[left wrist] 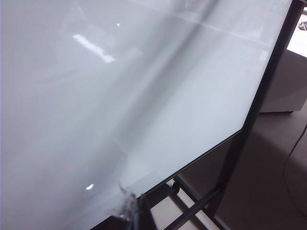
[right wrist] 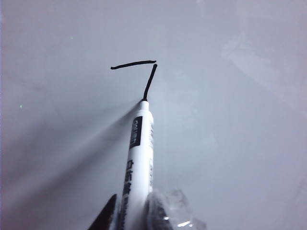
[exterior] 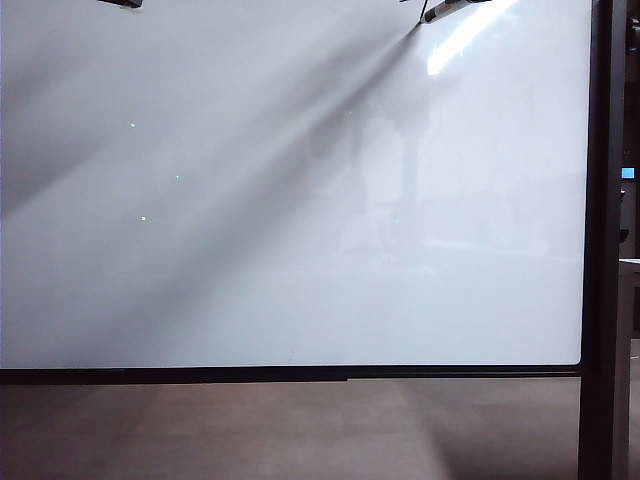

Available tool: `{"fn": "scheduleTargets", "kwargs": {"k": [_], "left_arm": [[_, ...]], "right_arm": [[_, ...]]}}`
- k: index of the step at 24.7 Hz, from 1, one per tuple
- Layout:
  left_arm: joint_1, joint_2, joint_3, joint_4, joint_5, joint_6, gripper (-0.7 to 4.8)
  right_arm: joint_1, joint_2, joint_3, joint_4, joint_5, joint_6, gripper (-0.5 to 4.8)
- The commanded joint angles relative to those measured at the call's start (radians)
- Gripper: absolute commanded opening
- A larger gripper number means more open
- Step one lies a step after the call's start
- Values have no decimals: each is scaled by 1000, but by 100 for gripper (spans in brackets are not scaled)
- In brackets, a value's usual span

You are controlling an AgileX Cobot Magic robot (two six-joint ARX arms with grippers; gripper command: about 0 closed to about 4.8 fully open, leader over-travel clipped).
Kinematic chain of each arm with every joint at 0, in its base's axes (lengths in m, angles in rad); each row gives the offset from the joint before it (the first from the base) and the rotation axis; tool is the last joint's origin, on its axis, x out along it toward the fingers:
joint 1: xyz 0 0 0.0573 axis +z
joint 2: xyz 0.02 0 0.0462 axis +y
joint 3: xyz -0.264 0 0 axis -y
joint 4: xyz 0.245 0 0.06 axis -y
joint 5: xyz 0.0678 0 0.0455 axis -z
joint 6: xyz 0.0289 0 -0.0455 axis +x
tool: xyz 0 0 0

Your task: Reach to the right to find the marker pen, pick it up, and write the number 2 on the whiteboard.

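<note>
Step in hand: writing, partway through the number 2 [right wrist: 139, 72]; top bar and part of the slanted downstroke drawn, base stroke not yet there.
Marker pen [right wrist: 139, 158]: clamped in the right tool [right wrist: 132, 213], tip touching the whiteboard [right wrist: 240, 143] at the lower end of the slanted stroke; in the exterior view, seen only as a thin dark shaft [exterior: 432, 14] at the upper edge, near the bright glare.
Right tool: nearly closed, jaws pinched on the pen barrel, close to the board.
Left tool [left wrist: 132, 208]: only a sliver in view near the board's lower edge, away from the writing; open or closed, cannot tell; nothing seen in it.
Next move, as a judgement: carry the slant further down, then turn sideways for the base, keeping tip pressure steady to avoid a broken line.
</note>
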Motion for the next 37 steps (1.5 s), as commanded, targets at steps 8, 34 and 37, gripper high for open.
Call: {"fn": "scheduleTargets", "kwargs": {"k": [8, 34, 37], "left_arm": [[0, -3, 8, 9, 5, 4, -5], [0, -3, 8, 8, 6, 3, -5], [0, -3, 8, 8, 6, 3, -5]], "right_arm": [[0, 1, 2, 0, -43, -2, -1], [0, 6, 2, 21, -53, -2, -1], [0, 6, 2, 26, -47, -2, -1]]}}
